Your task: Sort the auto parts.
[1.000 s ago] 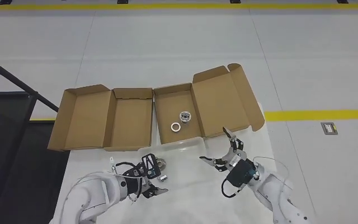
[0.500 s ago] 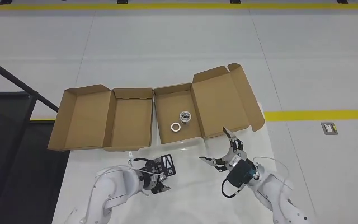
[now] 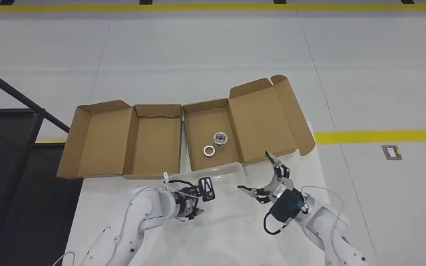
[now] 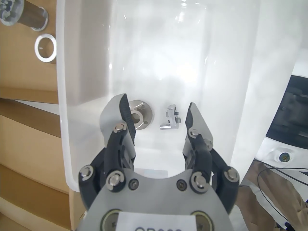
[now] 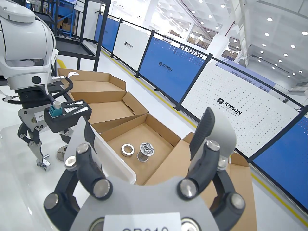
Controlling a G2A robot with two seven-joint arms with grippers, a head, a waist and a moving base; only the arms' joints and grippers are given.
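Note:
A shallow white tray holds a round metal flange and a small silver bracket. My left gripper hangs open just above them, the bracket between its fingers and the flange partly behind one fingertip. From the right wrist view the left gripper stands over the bracket and flange. In the top view the left gripper is at the table's front. My right gripper stands open and holds nothing, to the right of the tray.
Two open cardboard boxes sit behind the tray. The right box holds a metal ring and a toothed bushing. The left box holds nothing that shows. A dark rack stands off the table's left edge.
My left gripper has moved right along the front of the table, to above the flange and bracket. The right arm has not moved.

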